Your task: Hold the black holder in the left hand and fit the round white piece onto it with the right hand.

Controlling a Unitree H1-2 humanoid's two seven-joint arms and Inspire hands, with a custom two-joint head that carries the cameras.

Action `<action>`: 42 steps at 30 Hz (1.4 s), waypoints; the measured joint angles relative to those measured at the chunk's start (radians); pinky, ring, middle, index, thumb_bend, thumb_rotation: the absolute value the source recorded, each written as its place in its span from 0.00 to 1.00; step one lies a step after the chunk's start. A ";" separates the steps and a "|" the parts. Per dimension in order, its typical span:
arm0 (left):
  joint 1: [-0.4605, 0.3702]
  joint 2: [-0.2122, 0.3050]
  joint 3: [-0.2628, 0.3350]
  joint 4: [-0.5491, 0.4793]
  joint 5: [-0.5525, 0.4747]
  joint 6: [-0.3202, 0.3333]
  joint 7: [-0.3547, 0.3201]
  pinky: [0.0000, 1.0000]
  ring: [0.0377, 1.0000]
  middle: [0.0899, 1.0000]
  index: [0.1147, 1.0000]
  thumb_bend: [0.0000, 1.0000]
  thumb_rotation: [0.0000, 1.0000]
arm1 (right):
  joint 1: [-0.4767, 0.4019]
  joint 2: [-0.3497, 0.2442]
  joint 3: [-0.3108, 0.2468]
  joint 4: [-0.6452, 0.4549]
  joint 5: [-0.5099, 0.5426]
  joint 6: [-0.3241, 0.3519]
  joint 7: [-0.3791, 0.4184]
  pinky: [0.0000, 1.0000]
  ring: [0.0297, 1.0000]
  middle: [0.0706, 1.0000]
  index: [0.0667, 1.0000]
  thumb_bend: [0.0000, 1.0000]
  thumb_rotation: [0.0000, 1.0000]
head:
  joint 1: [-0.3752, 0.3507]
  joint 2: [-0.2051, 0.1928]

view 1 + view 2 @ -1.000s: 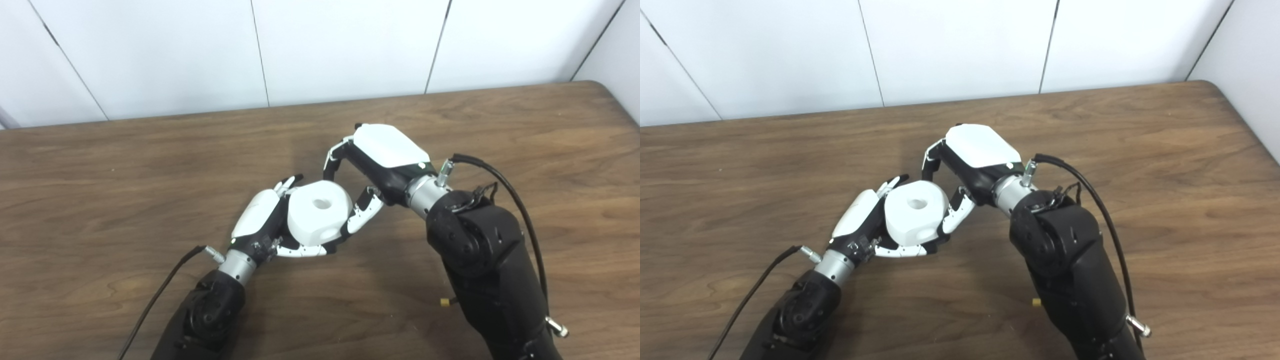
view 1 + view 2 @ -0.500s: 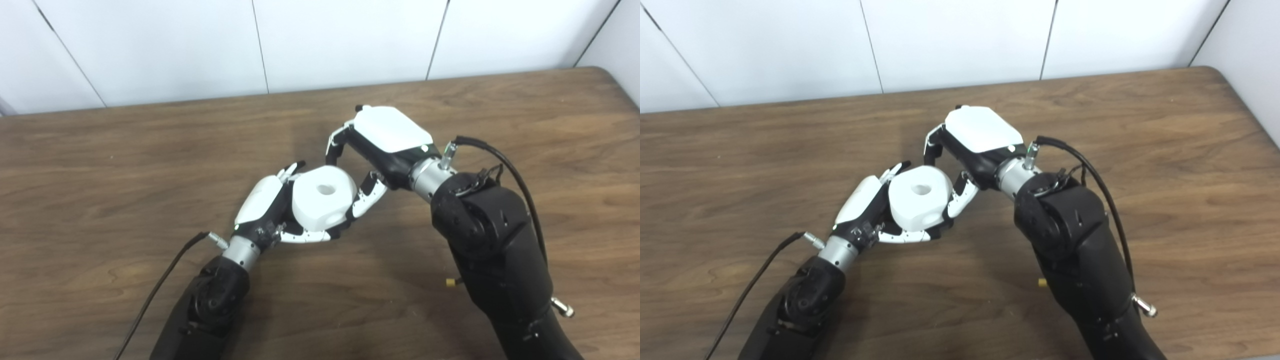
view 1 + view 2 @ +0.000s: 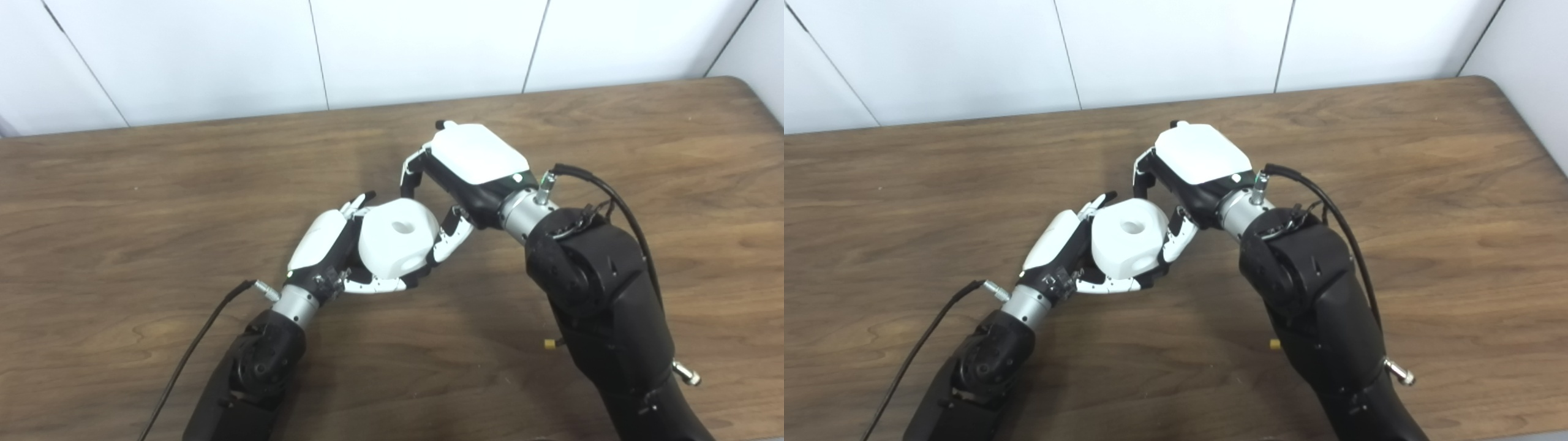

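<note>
The round white piece [image 3: 395, 245], with a hole in its top, sits in my left hand [image 3: 334, 245] just above the table. The left hand's fingers and thumb [image 3: 373, 285] wrap its lower part from below and from the left. The black holder is hidden; I cannot tell it from the hand's dark parts. My right hand [image 3: 468, 168] is close on the piece's right. Its thumb [image 3: 452, 236] presses the piece's right side and its fingers [image 3: 409, 177] curl down over the far edge. The same grip shows in the right eye view [image 3: 1127, 242].
The brown wooden table [image 3: 122, 184] runs to a white panelled wall at the back. Its right corner [image 3: 744, 86] is rounded. Black cables trail from both wrists [image 3: 196, 349]. My right forearm [image 3: 600, 306] crosses the near right of the table.
The whole picture has shifted, so the camera moved. The white piece has tilted slightly towards the right hand. Both hands keep the same hold.
</note>
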 measured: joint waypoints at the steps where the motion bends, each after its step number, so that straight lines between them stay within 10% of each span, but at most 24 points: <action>1: 0.001 0.000 0.000 -0.001 0.000 0.004 -0.002 1.00 0.99 0.81 0.41 0.52 0.05 | 0.005 0.004 0.002 0.001 -0.007 -0.001 -0.005 1.00 0.83 0.63 0.44 0.52 0.14 | 0.000 0.000; 42: -0.043 0.002 -0.030 0.042 0.014 0.035 0.000 1.00 0.97 0.80 0.41 0.52 0.05 | 0.018 0.027 0.027 0.025 -0.128 -0.075 -0.022 1.00 0.80 0.61 0.44 0.52 0.14 | 0.034 0.006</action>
